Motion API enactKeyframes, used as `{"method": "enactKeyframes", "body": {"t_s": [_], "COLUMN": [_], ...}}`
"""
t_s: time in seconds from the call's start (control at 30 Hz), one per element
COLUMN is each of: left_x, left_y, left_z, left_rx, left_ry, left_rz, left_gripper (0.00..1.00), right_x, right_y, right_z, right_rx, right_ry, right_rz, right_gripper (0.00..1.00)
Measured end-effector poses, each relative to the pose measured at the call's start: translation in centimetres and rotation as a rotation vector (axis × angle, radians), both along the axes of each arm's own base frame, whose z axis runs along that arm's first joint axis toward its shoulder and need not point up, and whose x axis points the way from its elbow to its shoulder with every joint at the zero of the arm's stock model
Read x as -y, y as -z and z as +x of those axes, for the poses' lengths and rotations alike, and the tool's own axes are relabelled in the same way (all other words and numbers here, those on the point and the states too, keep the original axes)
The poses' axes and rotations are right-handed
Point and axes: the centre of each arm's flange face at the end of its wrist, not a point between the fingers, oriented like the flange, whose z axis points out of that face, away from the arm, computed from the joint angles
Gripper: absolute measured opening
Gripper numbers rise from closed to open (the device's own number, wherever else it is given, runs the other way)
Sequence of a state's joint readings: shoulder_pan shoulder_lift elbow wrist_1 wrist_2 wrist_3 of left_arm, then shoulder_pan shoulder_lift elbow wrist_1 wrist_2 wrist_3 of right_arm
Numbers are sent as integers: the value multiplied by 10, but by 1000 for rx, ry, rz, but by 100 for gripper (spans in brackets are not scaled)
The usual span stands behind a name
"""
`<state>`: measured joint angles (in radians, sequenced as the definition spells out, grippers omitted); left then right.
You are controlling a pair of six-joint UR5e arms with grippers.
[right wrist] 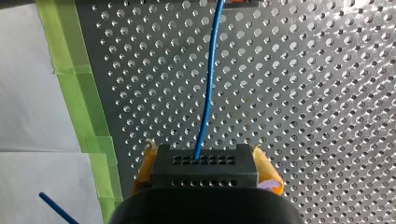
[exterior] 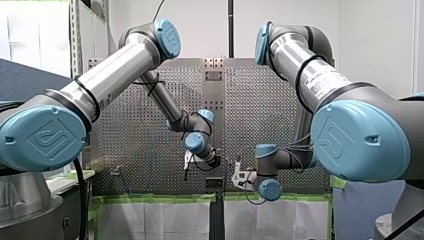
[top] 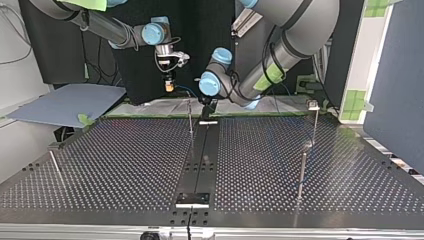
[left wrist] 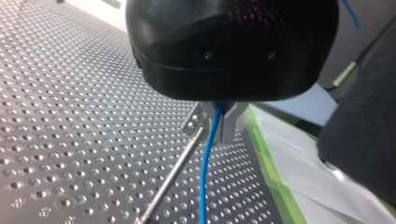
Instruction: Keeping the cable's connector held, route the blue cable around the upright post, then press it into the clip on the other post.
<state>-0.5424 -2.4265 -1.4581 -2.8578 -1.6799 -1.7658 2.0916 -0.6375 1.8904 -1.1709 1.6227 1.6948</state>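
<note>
The blue cable runs out of a black connector block that my right gripper is shut on, its yellow pads on either side. In the top view my right gripper hangs above the table's far edge, and the cable sags across to my left gripper. My left gripper is shut on the cable, which drops from between its metal fingers right beside a thin upright post with a small bracket head. This post stands at the table's far middle.
Another post with a clip on top stands at the top view's far right, a shorter post in front of it, and a leaning rod at the left. A black centre rail divides the perforated table. Green tape edges it.
</note>
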Motion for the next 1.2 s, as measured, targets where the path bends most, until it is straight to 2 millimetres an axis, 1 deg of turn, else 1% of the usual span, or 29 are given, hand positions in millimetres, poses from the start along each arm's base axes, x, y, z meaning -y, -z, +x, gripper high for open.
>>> {"method": "enactKeyframes", "body": {"t_s": [0.33, 0.5, 0.67, 0.93, 1.07, 1.2], "left_x": [9, 10, 4, 0, 0, 2], "left_y": [16, 21, 32, 33, 33, 32], "left_z": [-2, -3, -2, 6, 8, 9], "left_rx": [-2, 0, -9, 10, 16, 20], "left_ry": [-13, -18, -39, -45, -40, -32], "left_rz": [-78, -80, -59, -77, -86, -102], "left_gripper": [0, 0, 0, 0, 0, 0], "right_x": [9, 17, 23, 35, 43, 48], "right_y": [-2, -4, -5, -9, -11, -12], "right_z": [-4, -5, -3, -2, -1, -1], "right_rx": [5, 9, 2, -4, -13, -22], "right_ry": [11, 16, 17, 18, 13, 10], "right_rz": [-4, -12, -7, -9, -4, 2], "right_gripper": [0, 0, 0, 0, 0, 0]}}
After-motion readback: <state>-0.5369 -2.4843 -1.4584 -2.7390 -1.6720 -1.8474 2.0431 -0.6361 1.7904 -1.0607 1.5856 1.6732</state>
